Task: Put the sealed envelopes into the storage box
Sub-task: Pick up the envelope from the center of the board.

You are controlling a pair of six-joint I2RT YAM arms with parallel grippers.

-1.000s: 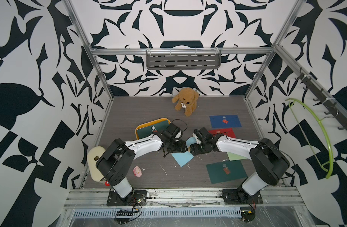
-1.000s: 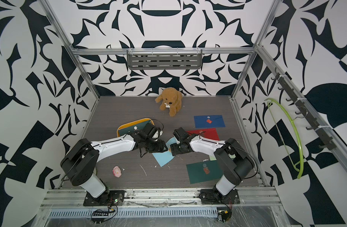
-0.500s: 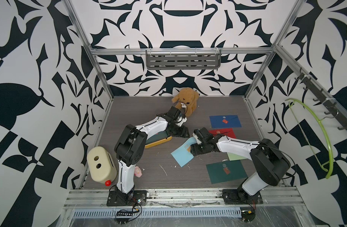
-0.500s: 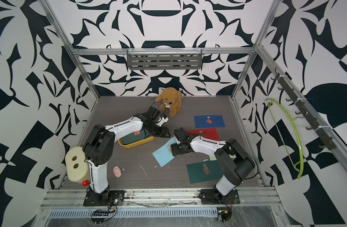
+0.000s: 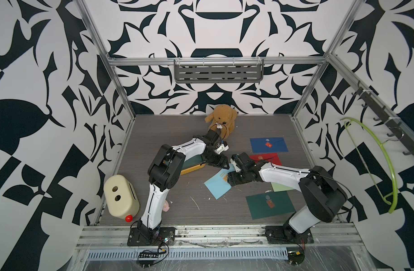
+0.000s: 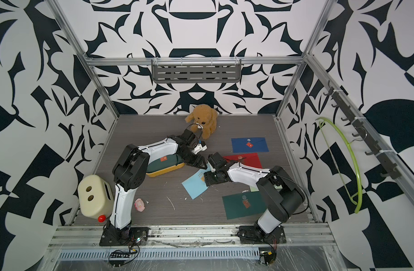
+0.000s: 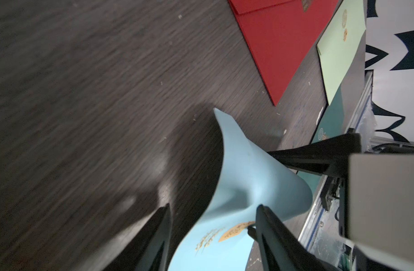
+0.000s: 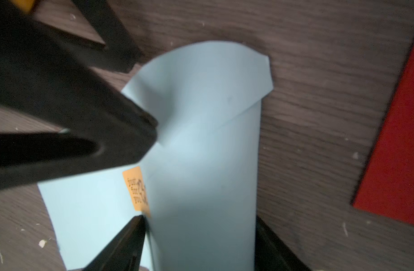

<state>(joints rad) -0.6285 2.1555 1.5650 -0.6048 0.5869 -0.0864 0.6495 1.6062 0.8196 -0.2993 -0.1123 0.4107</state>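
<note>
A light blue envelope [image 5: 216, 187] [image 6: 194, 187] lies mid-table with its far end bowed upward. My right gripper [image 5: 229, 181] [image 8: 201, 234] is shut across that envelope [image 8: 201, 145], which curls between both fingers. My left gripper [image 5: 221, 164] [image 7: 213, 220] stands open over the raised end [image 7: 248, 178]; one finger touches the paper. The yellow storage box [image 5: 193, 169] [image 6: 165, 173] sits just left of it, under the left forearm, with a dark green envelope [image 6: 165, 162] inside. Navy [image 5: 268, 144], red [image 5: 268, 159], pale green [image 5: 279, 187] and dark green [image 5: 269, 204] envelopes lie to the right.
A brown plush dog [image 5: 222, 120] sits at the back centre, close behind the left wrist. A cream rounded box with two holes [image 5: 120, 196] stands front left, a small pink toy [image 5: 166, 206] beside the left arm's base. A green hanger [image 5: 384, 164] hangs on the right wall.
The left arm swung up and back toward the plush dog, then brought its gripper down to the light blue envelope's raised end. The right gripper has stayed on the envelope.
</note>
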